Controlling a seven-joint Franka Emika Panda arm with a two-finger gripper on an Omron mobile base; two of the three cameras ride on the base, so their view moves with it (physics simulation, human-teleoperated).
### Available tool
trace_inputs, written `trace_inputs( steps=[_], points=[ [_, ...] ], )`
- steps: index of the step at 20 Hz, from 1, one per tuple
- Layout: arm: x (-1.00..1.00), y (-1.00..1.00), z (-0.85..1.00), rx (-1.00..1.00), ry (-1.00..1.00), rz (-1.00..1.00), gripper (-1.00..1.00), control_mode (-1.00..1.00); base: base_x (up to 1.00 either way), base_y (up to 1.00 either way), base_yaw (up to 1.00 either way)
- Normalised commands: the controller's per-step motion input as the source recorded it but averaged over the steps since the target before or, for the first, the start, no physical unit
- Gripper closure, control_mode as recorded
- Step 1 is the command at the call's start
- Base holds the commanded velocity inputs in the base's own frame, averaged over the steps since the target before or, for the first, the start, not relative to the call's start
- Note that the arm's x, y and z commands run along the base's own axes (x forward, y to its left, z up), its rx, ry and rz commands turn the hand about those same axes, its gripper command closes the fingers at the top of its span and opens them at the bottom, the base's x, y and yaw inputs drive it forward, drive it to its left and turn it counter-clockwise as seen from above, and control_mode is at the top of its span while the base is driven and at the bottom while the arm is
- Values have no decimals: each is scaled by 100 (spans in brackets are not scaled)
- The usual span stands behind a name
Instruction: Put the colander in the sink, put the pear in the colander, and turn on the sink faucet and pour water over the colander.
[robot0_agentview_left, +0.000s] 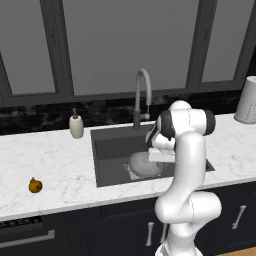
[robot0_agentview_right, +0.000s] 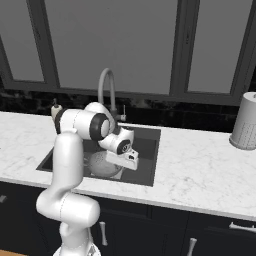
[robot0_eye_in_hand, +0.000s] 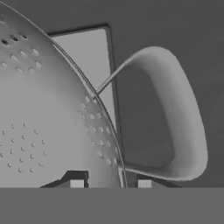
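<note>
1. Perforated steel dominates the hand view: the colander (robot0_eye_in_hand: 48, 118) sits close under the camera, its rim running between the two dark fingertips (robot0_eye_in_hand: 76, 183) at the bottom edge, one loop handle arching over the dark floor of the sink (robot0_eye_in_hand: 197, 43).
2. Whether the jaws clamp that rim or stand just clear of it, I cannot tell.
3. From the left base view, the colander (robot0_agentview_left: 144, 165) rests inside the sink (robot0_agentview_left: 107, 150), below the white arm's wrist.
4. Behind the basin rises the gooseneck sink faucet (robot0_agentview_left: 141, 95), with a white soap bottle (robot0_agentview_left: 76, 125) to its left.
5. Well apart, the pear (robot0_agentview_left: 35, 185) lies on the marble countertop (robot0_agentview_left: 50, 160), near its front edge.
</note>
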Motion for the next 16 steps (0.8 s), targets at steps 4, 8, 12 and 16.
trace_inputs(
  steps=[4, 8, 12, 16],
  points=[
    [-13, -1, 33, 5, -6, 0, -100, -100, 0, 0, 0],
    [-20, -3, 45, 6, -13, 0, -100, -100, 0, 0, 0],
    [-54, 0, 57, 10, -10, 0, -100, -100, 0, 0, 0],
    [-79, 0, 56, 11, -18, 0, -100, -100, 0, 0, 0]
  ],
)
